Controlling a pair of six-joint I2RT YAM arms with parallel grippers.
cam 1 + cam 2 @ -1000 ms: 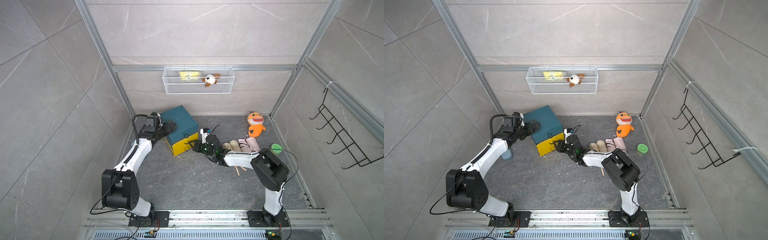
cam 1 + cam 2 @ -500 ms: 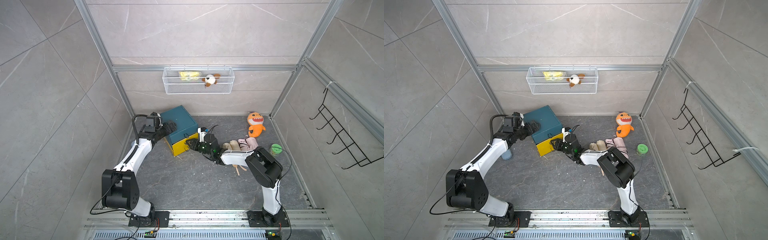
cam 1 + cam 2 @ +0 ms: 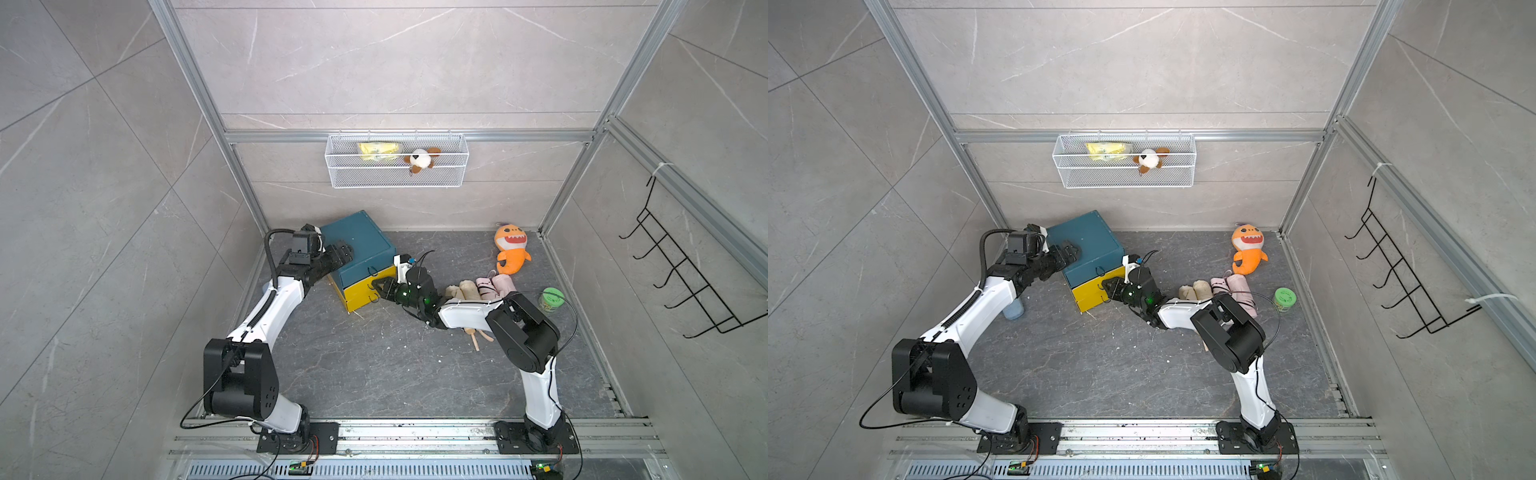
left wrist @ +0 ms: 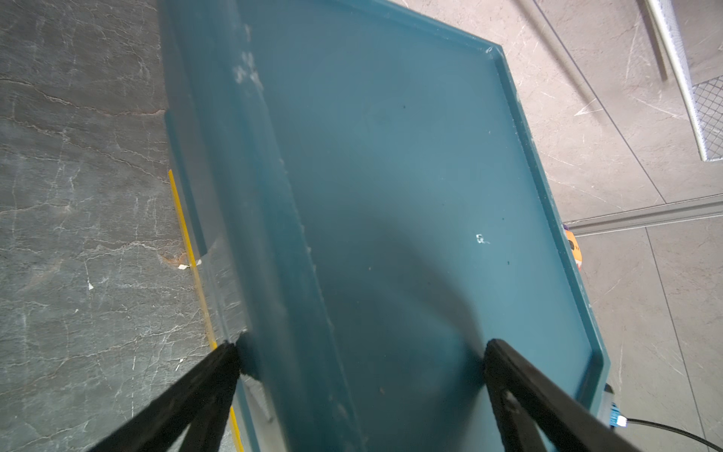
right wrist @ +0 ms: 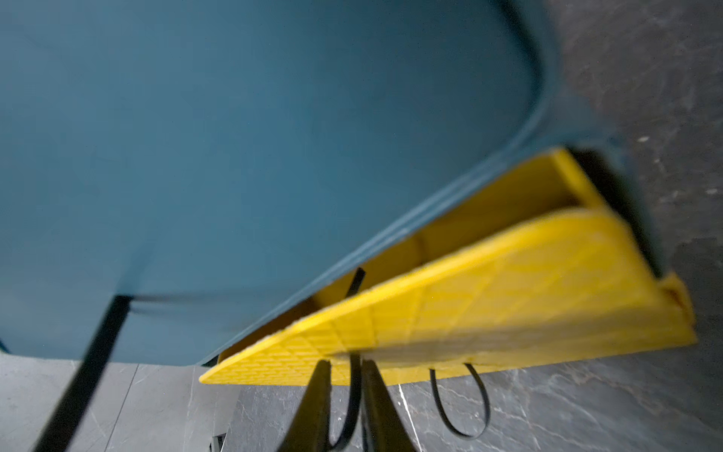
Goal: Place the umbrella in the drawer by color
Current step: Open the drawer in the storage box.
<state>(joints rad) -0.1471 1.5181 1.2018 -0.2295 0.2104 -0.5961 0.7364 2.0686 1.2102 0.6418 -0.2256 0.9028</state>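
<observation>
1. Umbrellas are seen lying folded on the desk [image 3: 374, 374] at the right, beside the right arm: a cream bundle [image 3: 459, 289] and, just beside it on the right, a pink bundle [image 3: 496, 284]; neither is held.
2. A pale wooden handle [image 3: 475, 341] is seen poking out nearer, from under the arm; which umbrella it belongs to cannot be told.
3. The drawer cabinet [image 3: 357, 239] is stood at the far left, teal above, with a yellow drawer [image 3: 361, 293] below that is drawn out a crack.
4. The right pincer [image 5: 348, 368] is closed together on the black pull loop [image 5: 354, 387] of the yellow drawer.
5. The left pincer [image 4: 362, 348] is held spread apart over the cabinet's teal top, apparently to steady it.
6. The umbrellas are judged light and soft: fabric is likely to give and slide in a grip, so loose folds are best avoided.
7. Hold is best taken across the middle of the rolled canopy, where ribs and shaft lend stiffness, or on the stiff handle if reachable.
8. The drawer is judged to need opening further before a long bundle can be laid in lengthwise.
</observation>
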